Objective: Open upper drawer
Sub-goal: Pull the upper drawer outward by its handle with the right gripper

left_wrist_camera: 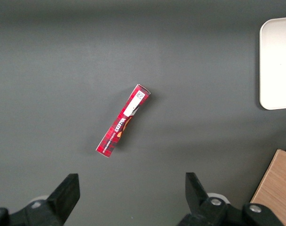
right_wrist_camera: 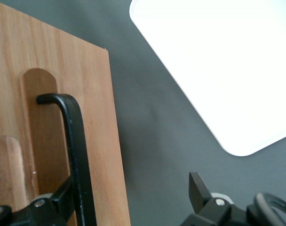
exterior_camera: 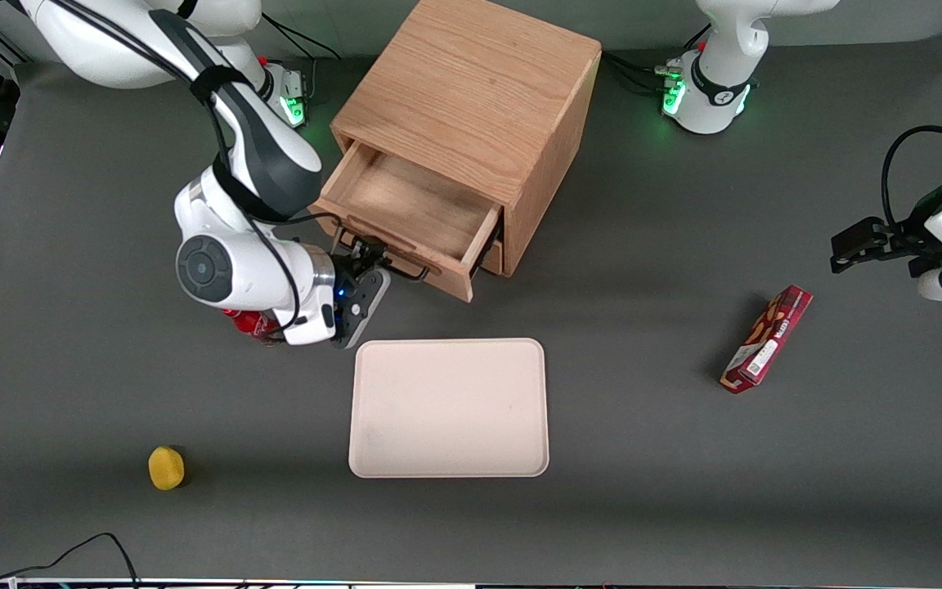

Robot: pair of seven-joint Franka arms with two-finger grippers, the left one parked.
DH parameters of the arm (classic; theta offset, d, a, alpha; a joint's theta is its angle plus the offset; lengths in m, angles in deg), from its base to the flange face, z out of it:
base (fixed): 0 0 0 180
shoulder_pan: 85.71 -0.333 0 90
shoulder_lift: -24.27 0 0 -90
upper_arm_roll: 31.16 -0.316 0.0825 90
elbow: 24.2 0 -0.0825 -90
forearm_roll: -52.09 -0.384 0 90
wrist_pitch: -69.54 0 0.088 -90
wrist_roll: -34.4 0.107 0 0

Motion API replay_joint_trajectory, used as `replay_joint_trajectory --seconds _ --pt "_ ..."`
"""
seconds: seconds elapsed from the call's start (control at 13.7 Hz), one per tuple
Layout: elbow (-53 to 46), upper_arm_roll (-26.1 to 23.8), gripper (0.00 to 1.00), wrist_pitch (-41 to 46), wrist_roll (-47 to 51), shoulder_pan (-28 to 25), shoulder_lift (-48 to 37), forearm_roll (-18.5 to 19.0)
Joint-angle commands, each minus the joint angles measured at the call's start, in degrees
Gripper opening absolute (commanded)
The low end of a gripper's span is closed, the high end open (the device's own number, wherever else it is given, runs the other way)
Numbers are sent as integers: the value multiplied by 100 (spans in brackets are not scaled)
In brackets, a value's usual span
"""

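Observation:
The upper drawer point(exterior_camera: 405, 204) stands pulled well out of the light oak cabinet point(exterior_camera: 471, 90), and its inside shows bare wood. Its black wire handle point(exterior_camera: 405, 270) is on the front panel, nearer the front camera. My gripper point(exterior_camera: 365, 258) is at that handle, at the panel's end toward the working arm's end of the table. In the right wrist view the handle point(right_wrist_camera: 75, 141) runs down the drawer front point(right_wrist_camera: 98, 117). It lies against one finger point(right_wrist_camera: 58, 200). The other finger point(right_wrist_camera: 199, 188) is far apart from it, over the table. The gripper point(right_wrist_camera: 131, 200) is open.
A cream tray point(exterior_camera: 448, 407) lies nearer the front camera than the cabinet and shows in the right wrist view point(right_wrist_camera: 218, 61). A red box point(exterior_camera: 767, 338) lies toward the parked arm's end. A yellow object point(exterior_camera: 166, 468) and a red can point(exterior_camera: 252, 324) are toward the working arm's end.

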Motion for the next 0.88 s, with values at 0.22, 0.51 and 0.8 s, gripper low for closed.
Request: replay_joint_trajectory --seconds 0.22,0.51,0.8 --pt "-865 487 100 188 -990 -45 512 165" --pt "-1602 786 100 521 -1746 -45 898 462" --pt "-2569 795 100 1048 -1968 -54 1189 534"
